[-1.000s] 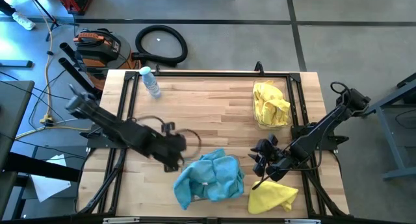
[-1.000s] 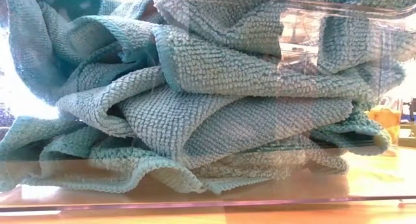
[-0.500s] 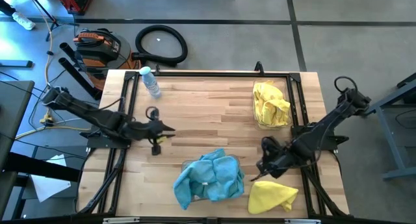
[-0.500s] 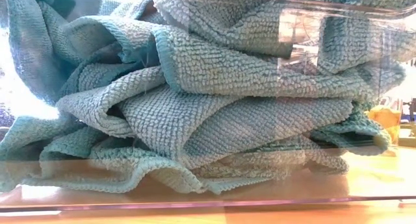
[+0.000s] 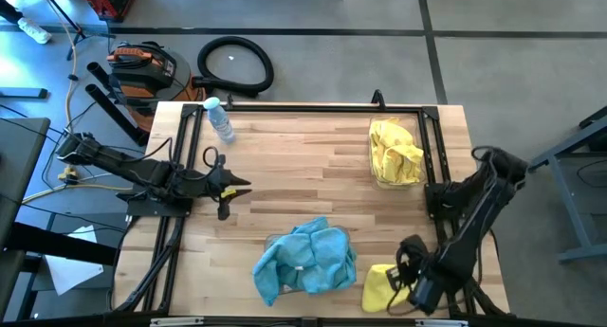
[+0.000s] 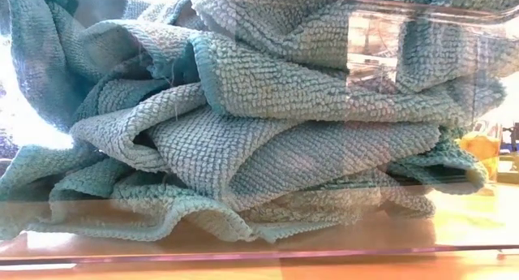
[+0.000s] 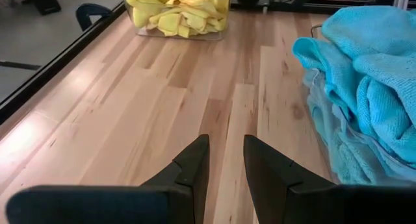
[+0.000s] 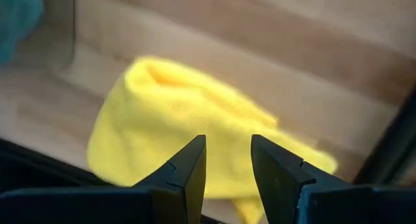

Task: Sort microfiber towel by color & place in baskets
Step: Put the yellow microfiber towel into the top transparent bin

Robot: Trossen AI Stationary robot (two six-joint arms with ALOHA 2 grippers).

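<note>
Microfiber towel (image 6: 243, 142), nubby teal folds, heaped in clear basket (image 6: 422, 28).

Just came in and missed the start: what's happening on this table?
Cloths are being sorted by colour. Teal towels fill the near basket, yellow towels the far basket. One loose yellow towel remains on the table. The right gripper hovers open above it; the left gripper waits open at the left edge.

a workshop: concrete floor (image 5: 332, 52), coiled hose (image 5: 235, 63), power-tool case (image 5: 142, 66).
</note>
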